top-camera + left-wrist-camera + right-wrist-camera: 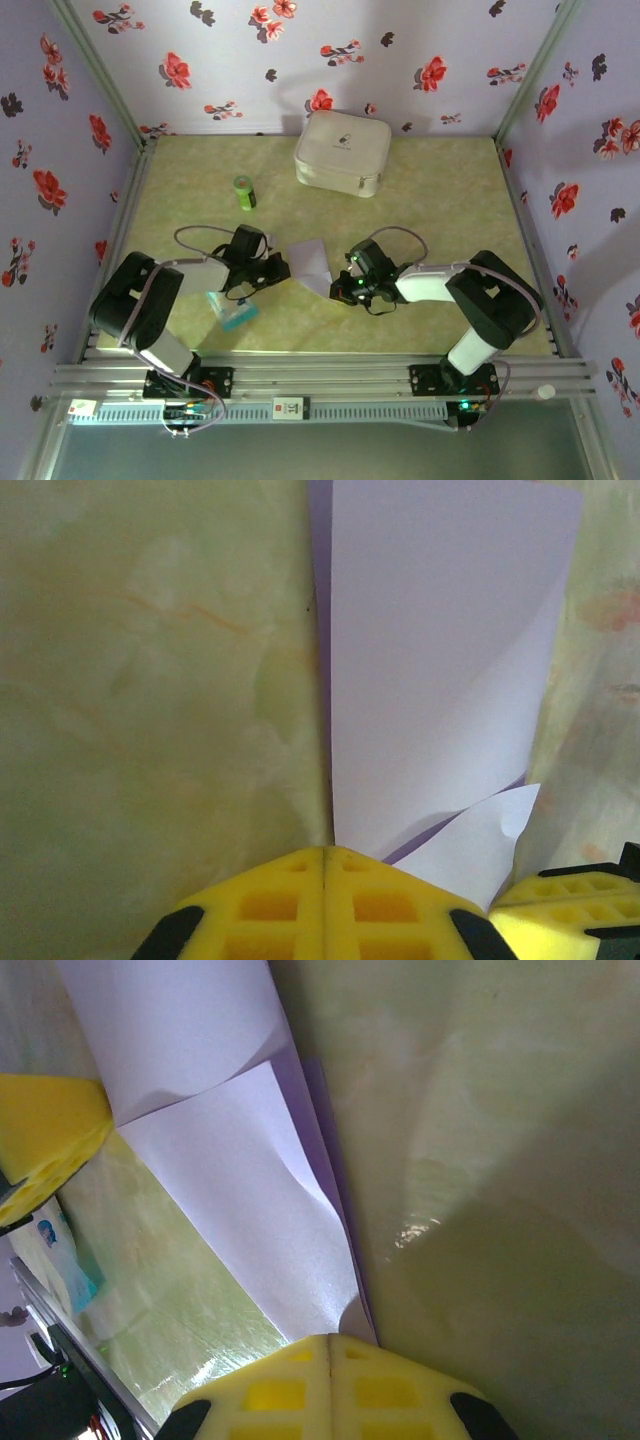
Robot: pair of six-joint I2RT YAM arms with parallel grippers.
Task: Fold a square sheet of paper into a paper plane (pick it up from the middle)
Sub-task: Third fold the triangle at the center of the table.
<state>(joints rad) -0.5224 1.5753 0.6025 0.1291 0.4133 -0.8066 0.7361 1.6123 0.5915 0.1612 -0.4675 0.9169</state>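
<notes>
Left and right jaws clamped on thin creased lavender paper, glossy marbled tabletop

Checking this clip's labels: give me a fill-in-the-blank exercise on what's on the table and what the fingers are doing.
1. The left fingers and right fingers are both ___ on the paper.
2. The bottle left of the case is coloured ___.
3. The packet lies beside the ___ arm.
Missing words: shut; green; left.
</notes>
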